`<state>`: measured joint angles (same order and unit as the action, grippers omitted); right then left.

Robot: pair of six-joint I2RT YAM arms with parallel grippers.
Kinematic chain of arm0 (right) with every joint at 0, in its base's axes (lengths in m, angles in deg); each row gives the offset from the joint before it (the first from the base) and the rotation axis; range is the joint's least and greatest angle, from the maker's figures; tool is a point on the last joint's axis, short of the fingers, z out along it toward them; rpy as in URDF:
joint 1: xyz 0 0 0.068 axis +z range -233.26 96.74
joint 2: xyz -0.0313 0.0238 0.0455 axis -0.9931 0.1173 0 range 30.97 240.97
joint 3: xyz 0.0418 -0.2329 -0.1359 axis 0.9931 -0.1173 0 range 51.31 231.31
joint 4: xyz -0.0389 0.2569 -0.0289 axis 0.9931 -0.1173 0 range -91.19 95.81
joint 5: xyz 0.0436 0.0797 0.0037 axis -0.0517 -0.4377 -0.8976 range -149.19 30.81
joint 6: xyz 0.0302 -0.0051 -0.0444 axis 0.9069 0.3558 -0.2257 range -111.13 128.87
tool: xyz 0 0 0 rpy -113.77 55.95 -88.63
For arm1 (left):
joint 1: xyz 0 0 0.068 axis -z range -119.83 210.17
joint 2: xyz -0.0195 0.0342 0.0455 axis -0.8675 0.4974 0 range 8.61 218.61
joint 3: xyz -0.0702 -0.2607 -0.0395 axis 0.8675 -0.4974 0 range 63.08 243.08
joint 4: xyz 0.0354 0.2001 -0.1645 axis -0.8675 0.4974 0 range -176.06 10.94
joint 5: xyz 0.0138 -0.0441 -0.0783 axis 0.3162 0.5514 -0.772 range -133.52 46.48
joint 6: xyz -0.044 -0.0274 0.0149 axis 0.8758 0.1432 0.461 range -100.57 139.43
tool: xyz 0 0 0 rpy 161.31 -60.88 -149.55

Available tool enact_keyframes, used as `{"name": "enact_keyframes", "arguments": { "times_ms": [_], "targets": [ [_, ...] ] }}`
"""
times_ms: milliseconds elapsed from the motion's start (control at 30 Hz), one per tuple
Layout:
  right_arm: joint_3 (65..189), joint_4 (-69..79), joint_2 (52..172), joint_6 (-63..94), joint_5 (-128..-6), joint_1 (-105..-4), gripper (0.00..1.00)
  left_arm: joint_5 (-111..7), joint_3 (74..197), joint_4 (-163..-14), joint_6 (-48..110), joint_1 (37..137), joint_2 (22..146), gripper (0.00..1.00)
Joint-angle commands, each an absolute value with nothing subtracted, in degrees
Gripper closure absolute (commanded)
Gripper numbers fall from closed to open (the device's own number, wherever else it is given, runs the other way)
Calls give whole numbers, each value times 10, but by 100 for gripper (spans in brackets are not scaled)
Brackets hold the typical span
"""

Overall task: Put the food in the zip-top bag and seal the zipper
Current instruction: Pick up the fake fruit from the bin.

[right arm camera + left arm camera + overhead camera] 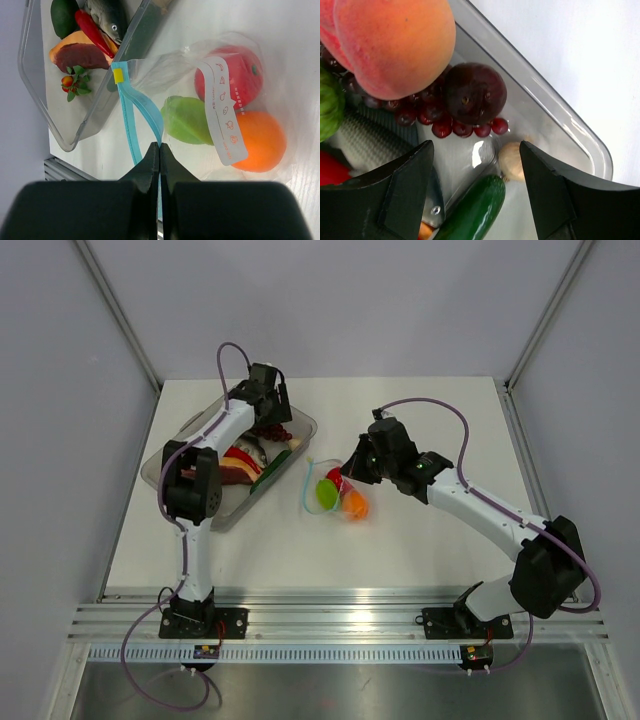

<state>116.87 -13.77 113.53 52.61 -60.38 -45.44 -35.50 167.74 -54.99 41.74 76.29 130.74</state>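
Left gripper [476, 145]: jaws wide, empty. Dark plum [475, 93] lies just ahead between them, with grapes [434, 120] and peach [395, 40] crowding it, so closing risks a glancing grab. Right gripper [159, 150]: jaws pinched on zipper [142, 105], zip-top bag [175, 70] beyond the tips.

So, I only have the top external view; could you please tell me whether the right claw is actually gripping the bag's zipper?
Observer: Yes, the right wrist view shows the right claw shut on the light-blue zipper of the zip-top bag.
Operator: Thanks. What lies under the left claw?
Observer: The left wrist view shows the left claw open over the tub, above a dark plum beside red grapes.
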Motion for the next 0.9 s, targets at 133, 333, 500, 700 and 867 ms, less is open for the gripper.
{"name": "enact_keyframes", "arguments": {
  "times_ms": [133,333,500,700,867],
  "targets": [
    [1191,-123,1143,517,-618,-448,100,-324,1714,-622,437,769,1338,30],
    [1192,-124,1145,516,-618,-448,100,-313,1721,-635,432,770,1355,30],
    [1186,-126,1141,516,-617,-448,100,-313,1740,-635,420,770,1375,31],
    [1184,-125,1139,518,-617,-448,100,-309,1736,-636,423,771,1375,35],
    [1182,-123,1141,518,-617,-448,100,-305,1734,-634,417,773,1373,48]
  ]
}}
